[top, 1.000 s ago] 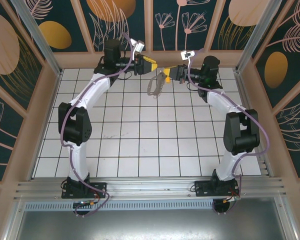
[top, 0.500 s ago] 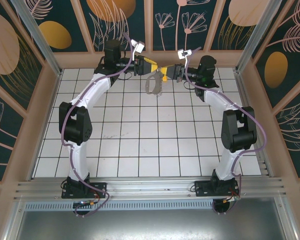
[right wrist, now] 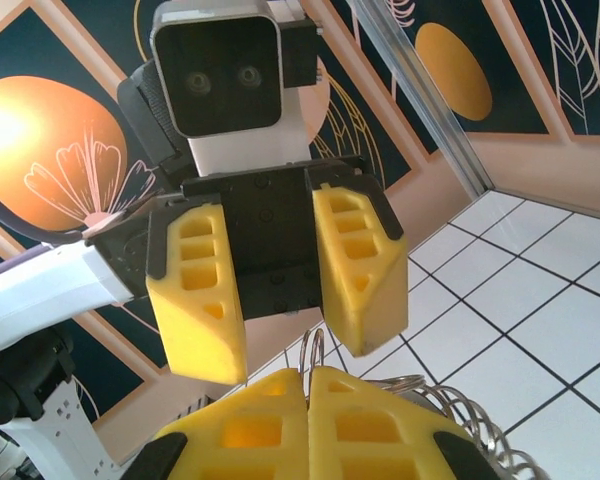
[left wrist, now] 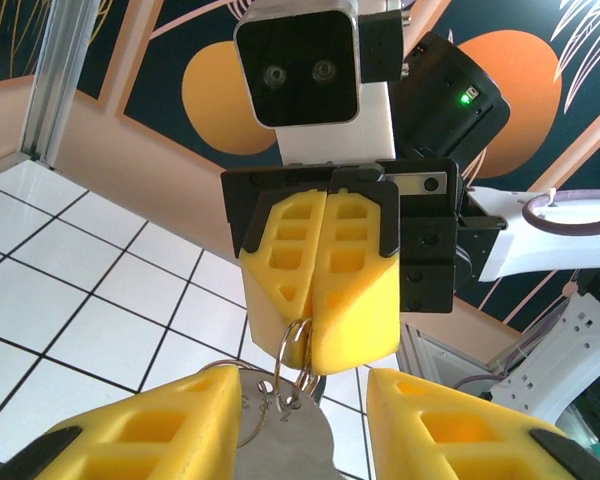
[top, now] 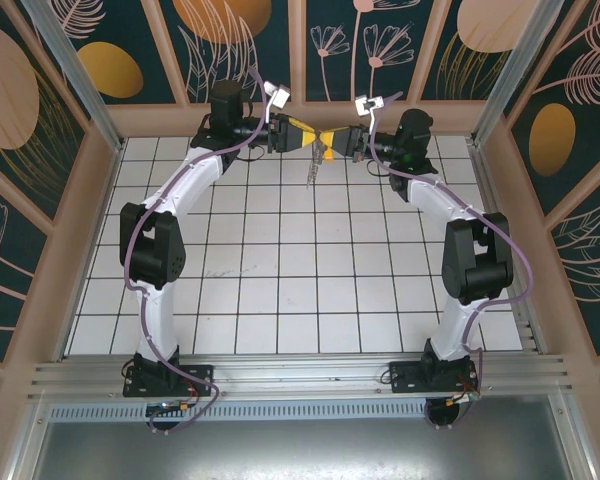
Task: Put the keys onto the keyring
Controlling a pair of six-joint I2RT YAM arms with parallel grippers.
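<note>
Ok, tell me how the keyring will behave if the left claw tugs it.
Probably light: the keyring hangs from the right claw by thin wire alone. Likely to swing and twist, as it hangs loose below that pinch. Bare metal between smooth yellow fingers may well slip.

Far edge of table point(top: 280, 300): left gripper point(top: 315, 137) in from the left, right gripper point(top: 332, 143) from the right, tip to tip, keyring point(top: 311, 172) hanging just below their meeting point.

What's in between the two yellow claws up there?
Some thin metal rings, pinched by the shut right claw. A grey metal piece on them sits between the open left claw's fingers. The left wrist view shows it best.
</note>
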